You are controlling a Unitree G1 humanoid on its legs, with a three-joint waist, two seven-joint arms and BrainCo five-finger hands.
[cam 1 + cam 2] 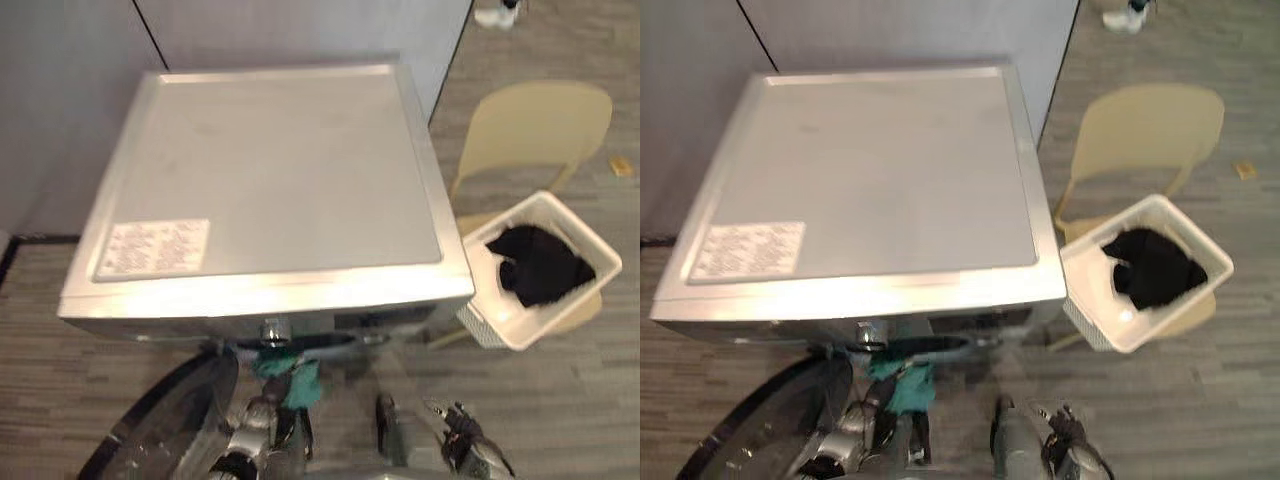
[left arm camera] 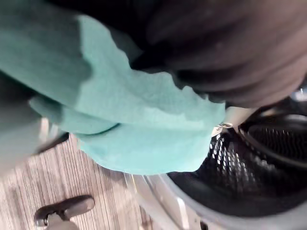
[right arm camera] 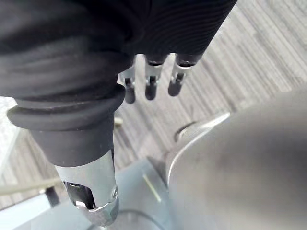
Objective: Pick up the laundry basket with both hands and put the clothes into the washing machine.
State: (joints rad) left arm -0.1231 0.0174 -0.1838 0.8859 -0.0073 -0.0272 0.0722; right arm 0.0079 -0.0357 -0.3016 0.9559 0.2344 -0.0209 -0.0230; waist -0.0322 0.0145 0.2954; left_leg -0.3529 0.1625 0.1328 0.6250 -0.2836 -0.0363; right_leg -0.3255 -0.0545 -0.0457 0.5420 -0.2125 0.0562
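A teal garment (image 2: 144, 120) is draped on the left hand (image 2: 230, 52) at the drum (image 2: 249, 163) mouth.
Soft, light (best bunched mid-fold); it is held in closed fingers; right hand (image 3: 151, 79) is held slack; black garment (image 1: 545, 262) is seen in basket (image 1: 488, 322).

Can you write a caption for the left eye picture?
Left hand holds a teal cloth at the open washing machine; black clothes lie in the white basket.

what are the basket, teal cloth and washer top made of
Laundry basket: likely rigid white plastic, matte, holes in its wall. Teal cloth: soft fabric, matte, it drapes and folds. Washing machine top: smooth silver-grey with a sheen, metal or coated panel.
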